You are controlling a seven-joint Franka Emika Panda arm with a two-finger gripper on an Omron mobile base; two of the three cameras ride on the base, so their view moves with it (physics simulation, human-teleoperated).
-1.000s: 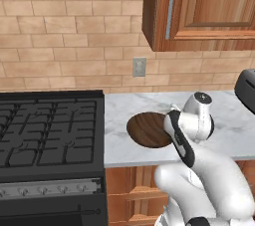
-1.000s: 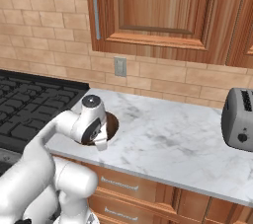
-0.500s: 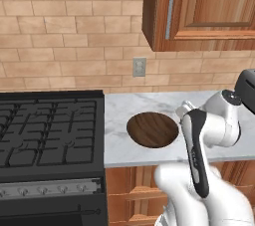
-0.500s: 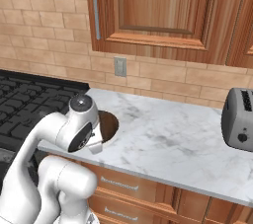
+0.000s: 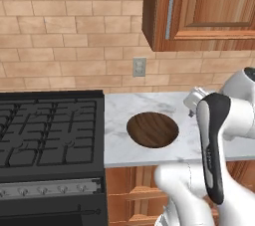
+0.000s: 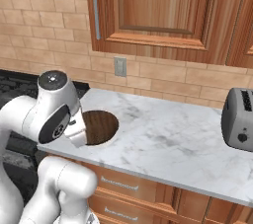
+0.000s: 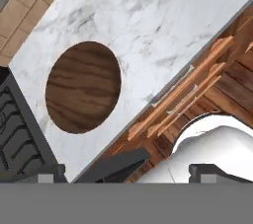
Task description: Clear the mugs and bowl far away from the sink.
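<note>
The bowl [image 5: 152, 129] [image 6: 99, 127] [image 7: 84, 87] is a wide, shallow, dark wood-grain dish lying on the marble counter [image 6: 173, 139], just right of the stove. My gripper [image 7: 131, 173] hangs above the counter's front edge, beside the bowl and clear of it. Its two dark fingertips [image 7: 49, 173] stand far apart with nothing between them, so it is open. My white arm [image 5: 214, 135] bends over the counter to the bowl's right. The mugs and the sink are out of view.
A black gas stove [image 5: 50, 130] borders the counter on the left. A grey toaster [image 6: 239, 119] stands at the far right of the counter. Wooden wall cabinets [image 6: 158, 6] hang above, and drawers [image 7: 183, 94] sit under the counter edge.
My arm has swung off the bowl toward the right of the left base view, uncovering the whole bowl. The bowl has stayed put and the jaws have stayed open.
</note>
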